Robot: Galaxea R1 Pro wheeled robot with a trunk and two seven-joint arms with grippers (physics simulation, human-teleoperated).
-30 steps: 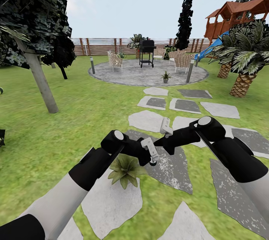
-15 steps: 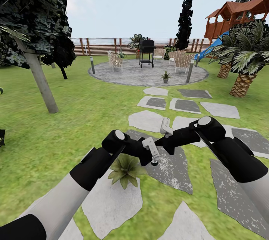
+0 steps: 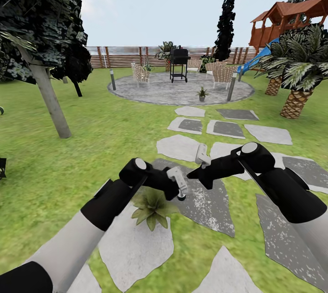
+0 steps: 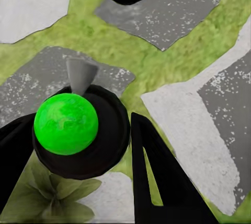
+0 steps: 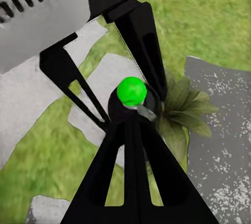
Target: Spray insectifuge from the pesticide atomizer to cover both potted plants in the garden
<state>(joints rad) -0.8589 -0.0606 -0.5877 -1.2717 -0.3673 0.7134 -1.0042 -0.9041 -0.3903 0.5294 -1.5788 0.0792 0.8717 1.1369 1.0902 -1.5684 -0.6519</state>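
Left hand grips the pesticide atomizer above a potted plant.
That plant sits on a stepping stone in the lawn; the second potted plant stands on the round patio. Whether the right hand is open or closed, I cannot tell.

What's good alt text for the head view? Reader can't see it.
Two black-and-white robot arms reach forward over a lawn with grey stepping stones, the left gripper just above a small potted plant of pointed green leaves. Farther off, a second potted plant stands on a round paved patio with chairs and a black grill, before a wooden fence.
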